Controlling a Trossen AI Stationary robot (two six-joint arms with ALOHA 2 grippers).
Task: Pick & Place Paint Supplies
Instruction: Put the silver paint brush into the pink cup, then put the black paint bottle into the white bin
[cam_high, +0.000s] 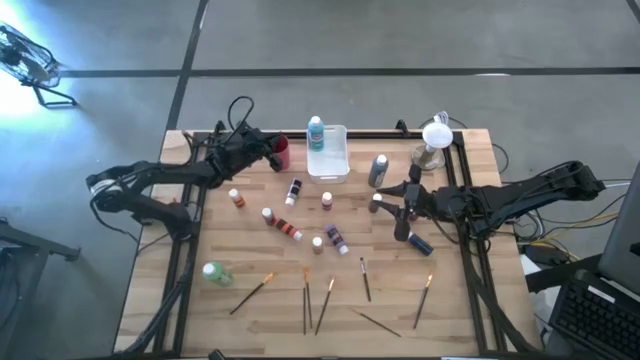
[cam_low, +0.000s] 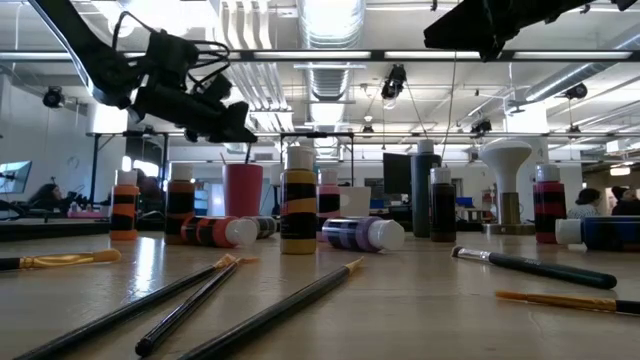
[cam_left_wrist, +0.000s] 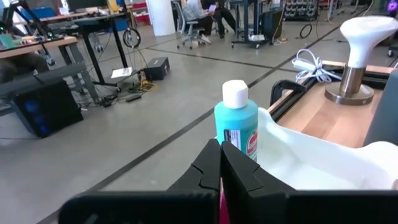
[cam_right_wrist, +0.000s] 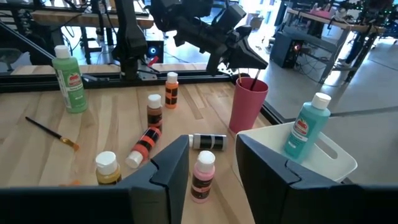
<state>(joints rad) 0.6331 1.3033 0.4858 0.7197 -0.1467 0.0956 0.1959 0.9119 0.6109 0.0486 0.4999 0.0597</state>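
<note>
1. Wooden table (cam_high: 250, 310) is sitting on a grey concrete floor, with a workshop of desks, screens and seated people showing beyond it in the low view.
2. The left gripper (cam_high: 272, 148) is hovering over the magenta cup (cam_high: 282, 153) at the table's far edge, its fingers (cam_left_wrist: 214, 168) pressed together with nothing visibly gripped between them; a thin brush handle (cam_right_wrist: 238, 71) is standing in the cup below.
3. The right gripper (cam_high: 404, 197) is hanging above the middle-right of the table, its jaws standing partly apart and empty, framing a small pink bottle (cam_right_wrist: 203, 176) that is standing upright on the wood below.
4. A teal bottle (cam_high: 316, 134) is standing upright inside the white tray (cam_high: 338, 172), just beside the cup.
5. Other small bottles are lying or standing scattered across the middle: an orange one (cam_high: 237, 199) upright, a yellow one (cam_high: 268, 216), a red-orange one (cam_high: 290, 231) on its side, a dark one (cam_high: 294, 190) lying near the tray and a purple one (cam_high: 335, 238) lying down.
6. A green bottle (cam_high: 216, 272) is standing near the front left, and a blue bottle (cam_high: 419, 243) is lying just beside the right gripper.
7. A grey bottle (cam_high: 378, 170) is standing right of the tray, near a white mushroom-shaped knob (cam_high: 436, 140).
8. Several paintbrushes (cam_high: 306, 298) are lying spread along the near edge.
</note>
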